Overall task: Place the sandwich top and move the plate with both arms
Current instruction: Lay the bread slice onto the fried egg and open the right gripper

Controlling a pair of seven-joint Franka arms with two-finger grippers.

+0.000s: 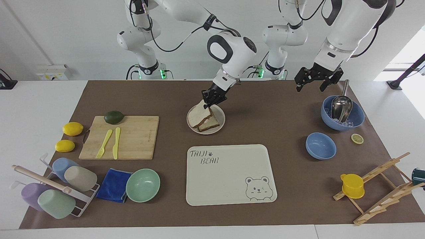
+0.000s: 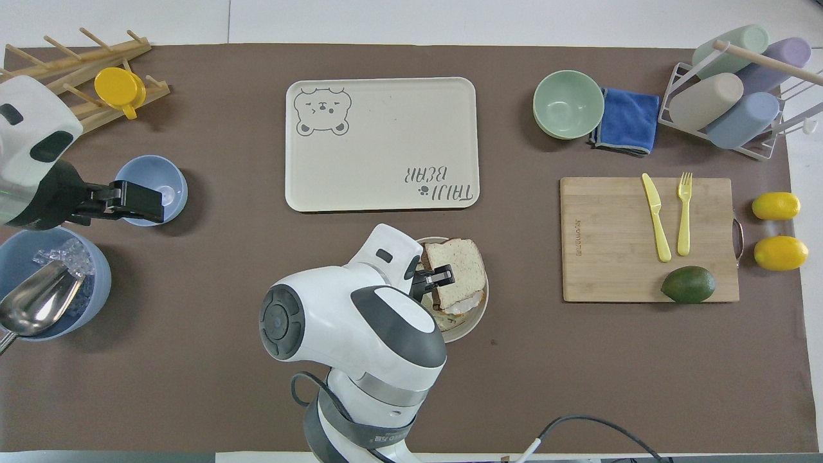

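Over the plate (image 1: 219, 127), the right gripper (image 1: 210, 101) pinches one edge of the sandwich top (image 1: 199, 116), which slopes down from its jaws onto the toast; left gripper (image 1: 313, 80) hovers, fingers spread.

One camera sits high across the bench (image 1: 265, 99), facing the robots; another looks steeply down from above them. Both cover the whole bench.

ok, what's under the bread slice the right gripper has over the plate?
The bread slice, tilted in the right gripper, covers the toast on the plate; the toast's edge shows. The egg's white edge is visible now, the rest hidden.
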